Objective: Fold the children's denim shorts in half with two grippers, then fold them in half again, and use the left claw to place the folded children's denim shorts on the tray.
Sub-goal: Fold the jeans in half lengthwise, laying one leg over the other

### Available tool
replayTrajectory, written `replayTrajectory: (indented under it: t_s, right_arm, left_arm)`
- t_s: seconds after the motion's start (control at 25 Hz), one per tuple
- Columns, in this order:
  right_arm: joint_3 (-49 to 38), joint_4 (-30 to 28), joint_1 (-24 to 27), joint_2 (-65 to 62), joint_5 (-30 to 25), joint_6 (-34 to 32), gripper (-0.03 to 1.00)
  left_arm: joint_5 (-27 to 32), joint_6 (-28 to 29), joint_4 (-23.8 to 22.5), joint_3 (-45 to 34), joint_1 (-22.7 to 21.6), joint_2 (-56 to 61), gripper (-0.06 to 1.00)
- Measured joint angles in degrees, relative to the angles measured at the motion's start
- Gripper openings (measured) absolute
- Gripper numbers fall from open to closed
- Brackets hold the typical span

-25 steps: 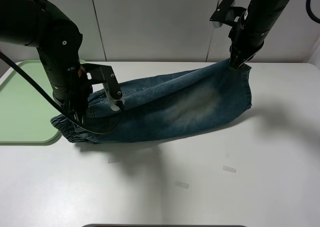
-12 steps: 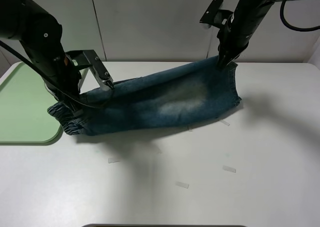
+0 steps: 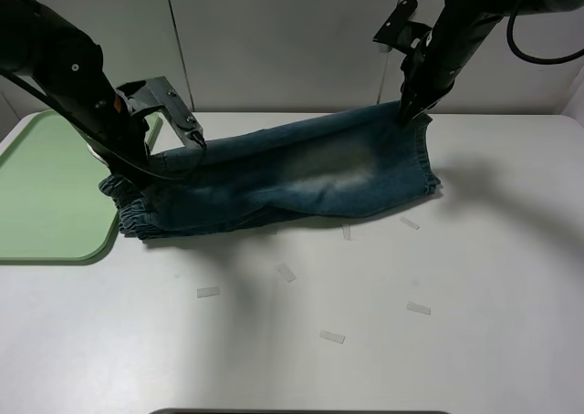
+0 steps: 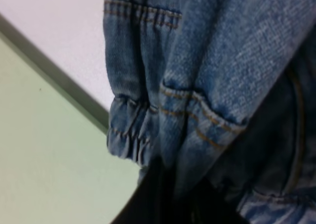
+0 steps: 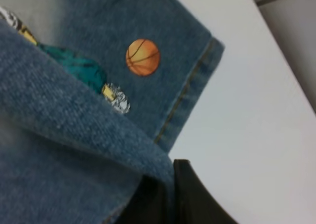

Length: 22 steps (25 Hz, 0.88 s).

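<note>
The children's denim shorts [image 3: 301,181] lie stretched across the white table, faded blue with a whitish patch, folded lengthwise. My left gripper [image 3: 137,163] is shut on the gathered waistband end [image 4: 131,135] next to the pale-green tray [image 3: 46,195]. My right gripper [image 3: 406,115] is shut on the upper layer at the hem end and holds it raised a little. The right wrist view shows the lifted denim layer [image 5: 74,115] over the lower layer with a cartoon-figure patch and an orange basketball [image 5: 143,57]. The fingertips themselves are hidden in cloth.
The tray stands at the table's left edge, and its rim [image 4: 59,81] shows in the left wrist view beside the waistband. Several small white tape strips [image 3: 330,336] lie on the table in front of the shorts. A grey wall stands behind.
My left gripper has carried the held edge of the shorts toward the back of the table. The shorts have settled lower and flatter, uncovering more tape strips in front.
</note>
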<state>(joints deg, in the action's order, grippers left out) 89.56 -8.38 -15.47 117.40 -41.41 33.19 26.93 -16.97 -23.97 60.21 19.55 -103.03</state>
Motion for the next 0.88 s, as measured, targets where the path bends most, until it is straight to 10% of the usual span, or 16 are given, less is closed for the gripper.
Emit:
replayTrajectory:
  t_s: [0.88]
  right_arm:
    - [0.1, 0.3, 0.5, 2.6, 5.9, 1.4, -0.03]
  left_arm:
    - [-6.3, 2.4, -5.8, 0.2, -0.7, -2.5, 0.02]
